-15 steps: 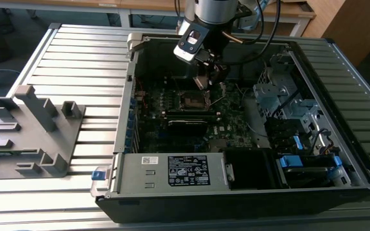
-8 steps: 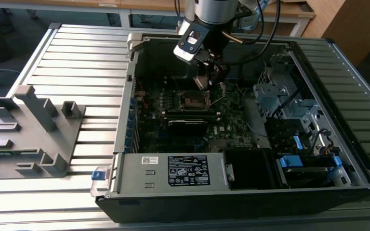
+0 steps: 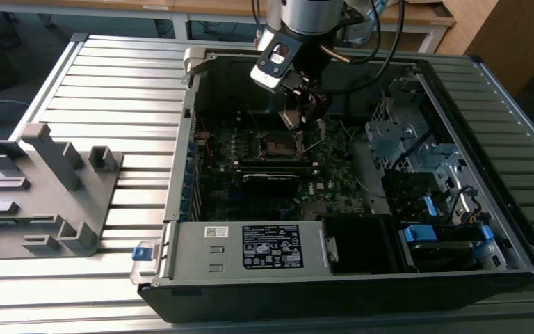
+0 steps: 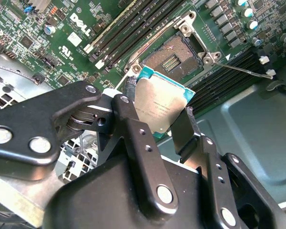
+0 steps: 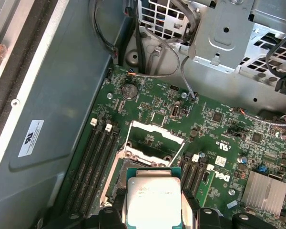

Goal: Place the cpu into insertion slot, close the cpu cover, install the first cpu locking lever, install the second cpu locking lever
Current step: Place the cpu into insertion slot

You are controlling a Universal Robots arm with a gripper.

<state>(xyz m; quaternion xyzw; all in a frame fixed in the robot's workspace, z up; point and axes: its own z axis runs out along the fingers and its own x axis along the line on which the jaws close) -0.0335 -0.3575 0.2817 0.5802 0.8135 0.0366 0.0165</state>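
Robot arm's gripper (image 4: 155,113) pinches the chip (image 4: 163,101) by two opposite edges, fingers (image 4: 126,126) pressed vs. its sides, dull silver top showing in both wrist views. The chip hangs over the circuit board (image 5: 219,125), near the socket (image 4: 174,58) but not in it, and the socket's contact field lies bare. In the first wrist view the cover (image 5: 155,130), a thin metal frame, stands raised off the socket. In the second wrist view a thin lever (image 4: 245,71) sticks out sideways, unlatched. The exterior view has the arm reaching down inside the open computer case (image 3: 341,299).

Judging from this, the step in hand is seating the chip, and the rest of the task is not yet begun. To do it well:
- The chip prob. needs squaring up first, edges parallel w/ the socket rim and flat to the board, not tipped.
- Orientation must match the socket's keying; the corner marks can't be read here.
- Descent should be straight down w/o sliding, since the contacts look fine and easily bent.
- No pressing: it should drop in under its own weight.
- Fingers need room betw. the raised cover and the memory slots (image 5: 97,164) alongside.
- Letting go is safe only once the chip sits flat inside the rim.
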